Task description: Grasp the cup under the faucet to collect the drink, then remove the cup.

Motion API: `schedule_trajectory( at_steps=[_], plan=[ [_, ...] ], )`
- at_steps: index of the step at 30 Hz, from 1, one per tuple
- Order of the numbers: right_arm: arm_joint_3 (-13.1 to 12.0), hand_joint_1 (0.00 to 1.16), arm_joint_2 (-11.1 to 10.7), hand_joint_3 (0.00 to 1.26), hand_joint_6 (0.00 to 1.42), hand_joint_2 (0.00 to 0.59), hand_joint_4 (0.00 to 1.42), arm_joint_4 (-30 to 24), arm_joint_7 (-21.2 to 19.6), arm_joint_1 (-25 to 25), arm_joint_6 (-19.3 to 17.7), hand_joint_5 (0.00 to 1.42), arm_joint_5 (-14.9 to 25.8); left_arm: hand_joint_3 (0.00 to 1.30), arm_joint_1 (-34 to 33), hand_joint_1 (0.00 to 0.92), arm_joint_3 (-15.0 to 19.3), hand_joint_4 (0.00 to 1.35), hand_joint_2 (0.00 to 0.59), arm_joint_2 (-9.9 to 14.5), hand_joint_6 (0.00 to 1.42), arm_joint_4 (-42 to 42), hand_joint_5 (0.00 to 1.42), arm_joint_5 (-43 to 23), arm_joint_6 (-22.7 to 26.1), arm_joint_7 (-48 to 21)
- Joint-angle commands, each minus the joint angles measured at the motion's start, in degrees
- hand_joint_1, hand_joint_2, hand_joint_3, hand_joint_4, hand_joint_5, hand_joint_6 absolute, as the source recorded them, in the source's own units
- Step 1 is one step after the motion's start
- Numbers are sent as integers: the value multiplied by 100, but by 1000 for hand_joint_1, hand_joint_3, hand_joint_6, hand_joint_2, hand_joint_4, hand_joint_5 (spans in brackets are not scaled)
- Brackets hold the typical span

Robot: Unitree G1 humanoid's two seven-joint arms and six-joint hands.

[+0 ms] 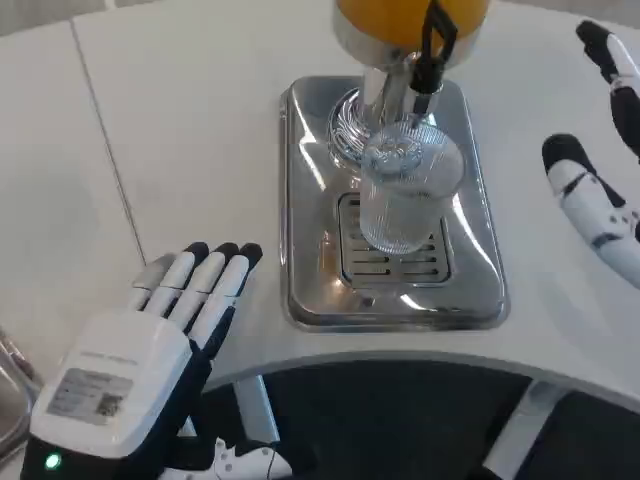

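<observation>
A clear ribbed glass cup point(405, 195) stands upright on the slotted drip grate of the steel dispenser base point(310, 250), right under the black-handled faucet point(432, 52) of an orange drink tank point(400, 18). No liquid shows in the cup. My left hand point(150, 350) hovers over the table's front edge, left of the base, fingers straight and together, holding nothing. My right hand point(600, 190) hovers to the right of the cup, fingers spread apart and empty, a short gap from the base's right rim.
The white table point(180, 150) curves along its front edge, with dark floor below. A seam runs down the tabletop on the left. A metal object's edge point(10, 395) peeks in at the far left bottom.
</observation>
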Motion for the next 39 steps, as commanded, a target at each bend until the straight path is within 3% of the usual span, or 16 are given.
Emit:
schedule_trajectory(
  at_steps=[1, 13, 39],
  plan=[
    [114, 168, -120, 0, 0, 490, 0, 232, -107, -357, -133, 0, 210, 0, 171, 0, 45, 0, 0, -101, 46, -107, 0, 43, 9, -111],
    [654, 165, 15, 0, 0, 489, 0, 731, -401, -691, -408, 0, 520, 0, 197, 0, 92, 0, 0, -214, 54, -136, 0, 100, 19, -145],
    [1285, 166, 603, 0, 0, 503, 0, 1589, -710, -1785, 137, 0, 710, 0, 443, 0, 344, 0, 5, -406, 60, -194, 0, -99, -272, -11]
  ],
)
